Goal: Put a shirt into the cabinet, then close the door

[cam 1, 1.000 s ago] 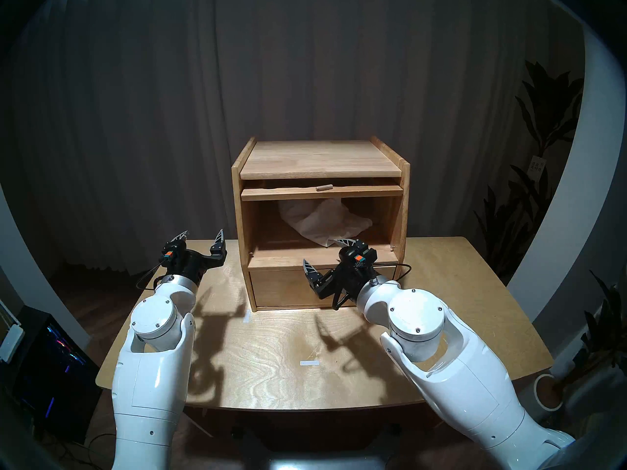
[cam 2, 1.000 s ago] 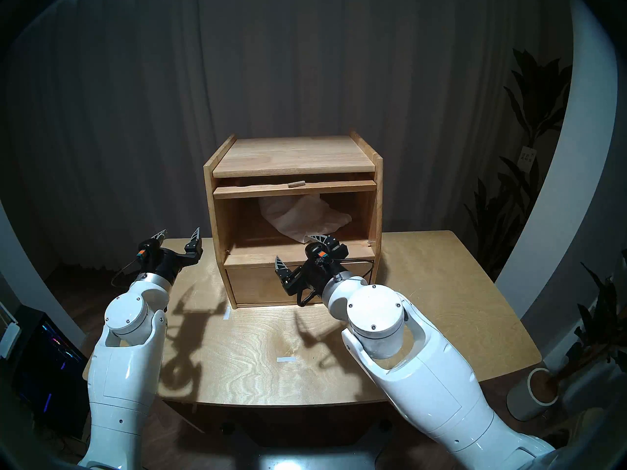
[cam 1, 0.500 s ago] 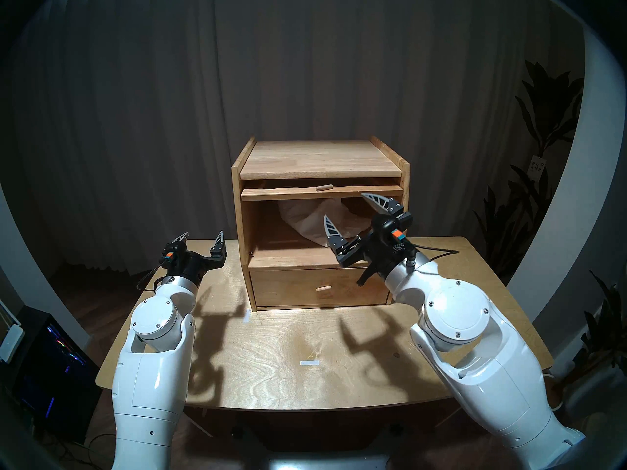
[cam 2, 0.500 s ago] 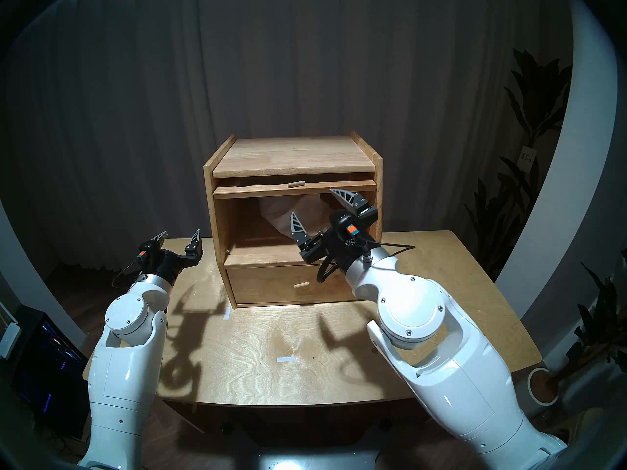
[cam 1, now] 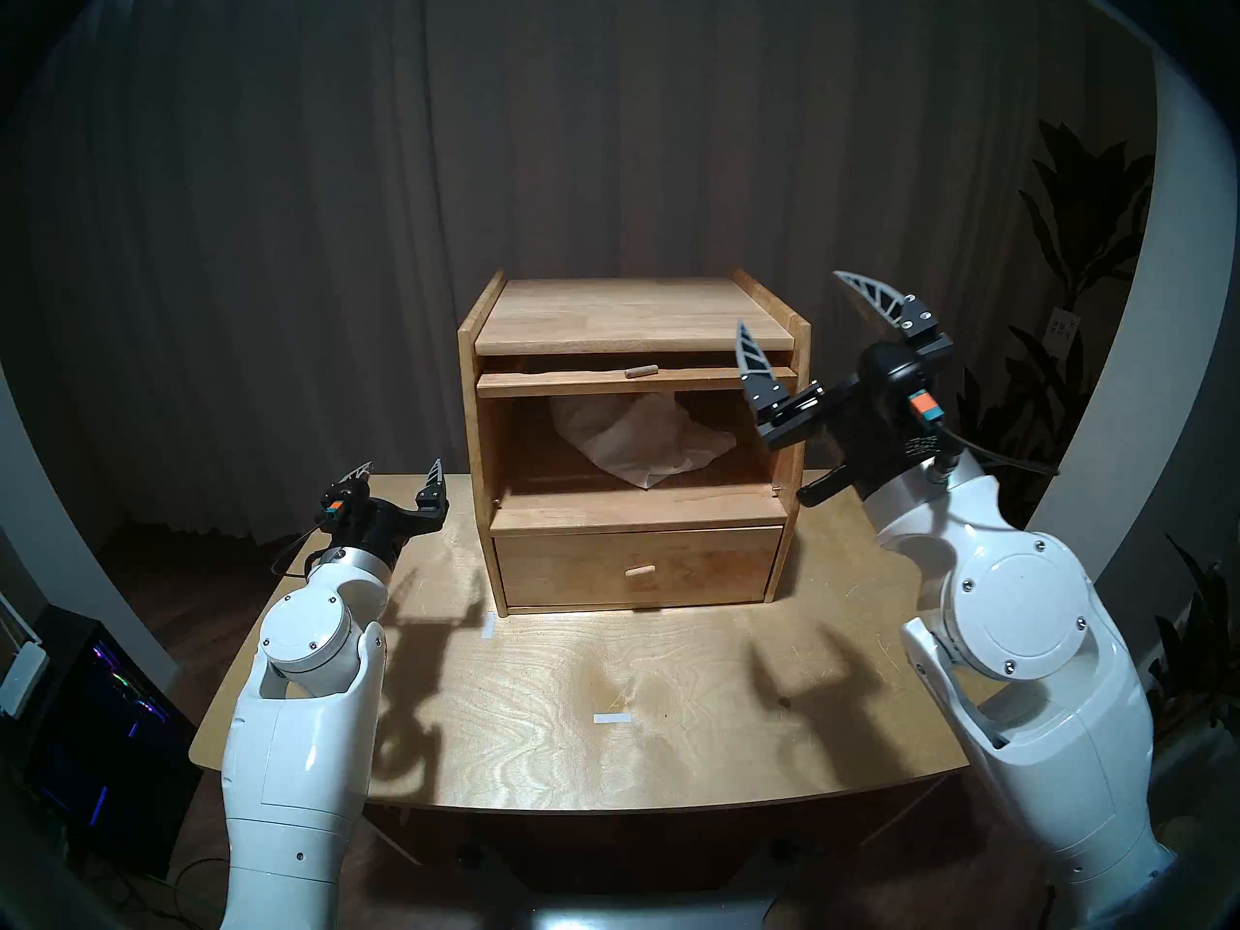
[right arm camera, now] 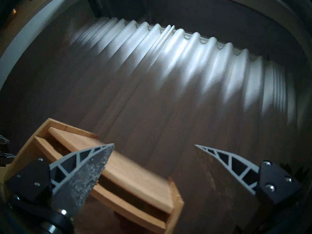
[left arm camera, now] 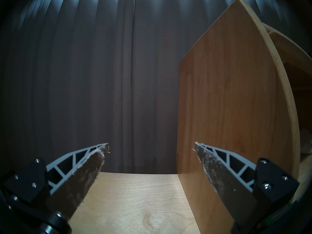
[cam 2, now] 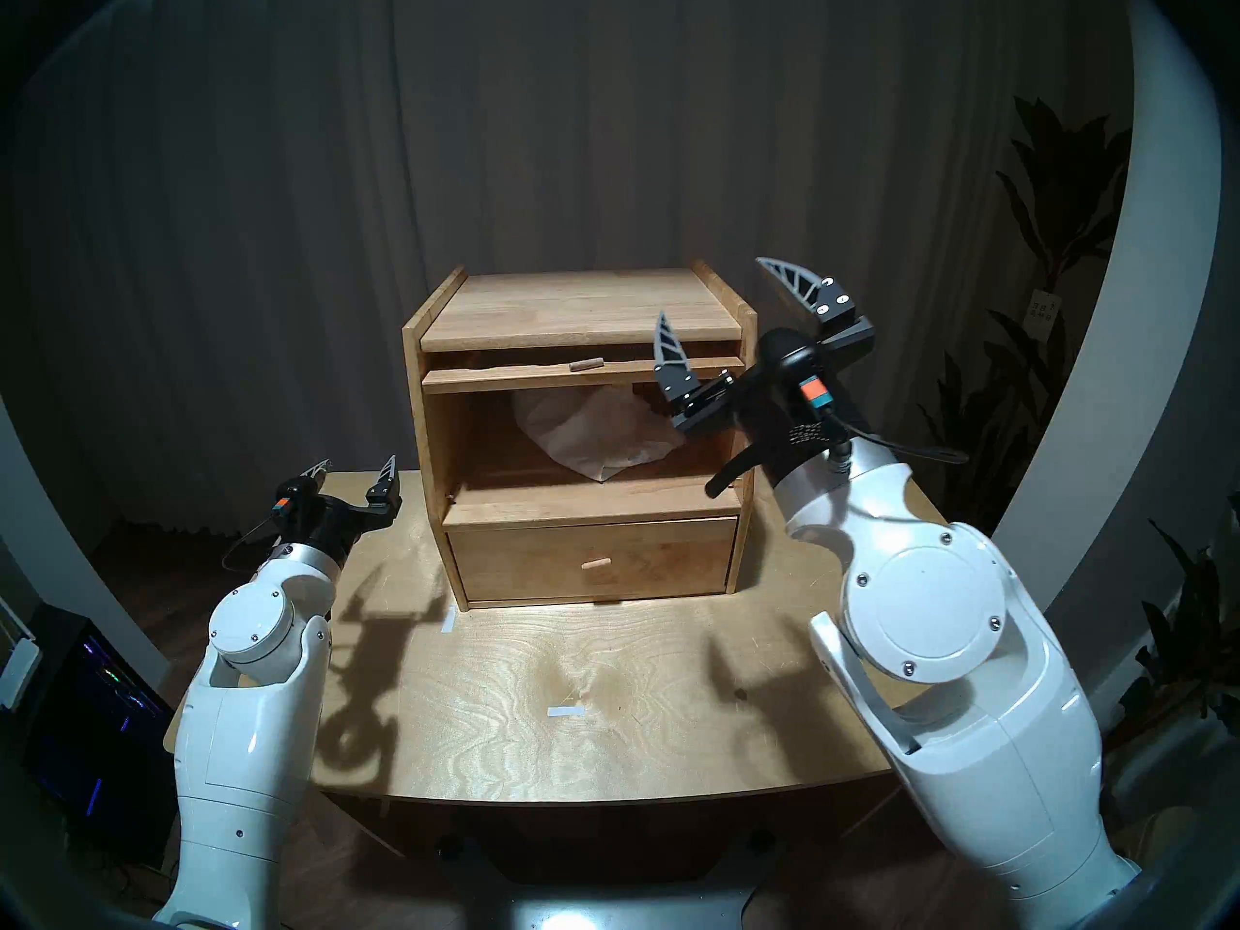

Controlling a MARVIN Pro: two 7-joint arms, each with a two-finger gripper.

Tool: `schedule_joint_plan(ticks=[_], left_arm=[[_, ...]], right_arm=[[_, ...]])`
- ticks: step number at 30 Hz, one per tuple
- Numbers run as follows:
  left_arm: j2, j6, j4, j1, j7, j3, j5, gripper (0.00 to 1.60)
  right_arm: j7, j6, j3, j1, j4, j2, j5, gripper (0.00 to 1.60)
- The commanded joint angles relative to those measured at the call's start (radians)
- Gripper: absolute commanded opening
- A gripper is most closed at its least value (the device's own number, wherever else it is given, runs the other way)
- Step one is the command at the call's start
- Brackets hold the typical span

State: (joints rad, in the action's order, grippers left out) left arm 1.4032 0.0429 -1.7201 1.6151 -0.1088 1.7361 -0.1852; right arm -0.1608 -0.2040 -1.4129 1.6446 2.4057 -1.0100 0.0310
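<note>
In the head views, the shirt (cam 1: 637, 439) is seen inside the cabinet (cam 1: 634, 311); the door (cam 1: 634, 382) is slid up under the top. The right gripper (cam 1: 812, 318), jaws apart and empty, should be drawn back to the right, away from the cabinet. In the left wrist view, the left gripper (left arm camera: 151, 145), jaws apart, is seen beside the cabinet wall. The right wrist view is blurred; the shirt is hidden.

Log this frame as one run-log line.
white fabric shirt: inside light-wood cabinet | windowed flip-up door: open, slid under top | left hand: open, empty | right hand: open, empty, raised
</note>
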Motion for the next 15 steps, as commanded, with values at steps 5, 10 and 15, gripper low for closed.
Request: schedule_joint_plan(ticks=[5,10,15], left_arm=[[-0.002,-0.006,-0.016,-0.015,-0.001,-0.001,-0.001,1.60],[-0.002,-0.006,-0.016,-0.016,-0.001,-0.002,-0.001,1.60],[-0.003,-0.007,-0.018,-0.017,-0.001,-0.003,-0.002,1.60]], right_arm=[[-0.117,-0.029,-0.220,0.157,-0.010,0.008,0.031,1.60],[-0.168,-0.055,-0.308,0.221,-0.094,-0.009,0.032,1.60],[-0.209,-0.060,-0.389,0.280,-0.196,-0.029,0.018,1.60]])
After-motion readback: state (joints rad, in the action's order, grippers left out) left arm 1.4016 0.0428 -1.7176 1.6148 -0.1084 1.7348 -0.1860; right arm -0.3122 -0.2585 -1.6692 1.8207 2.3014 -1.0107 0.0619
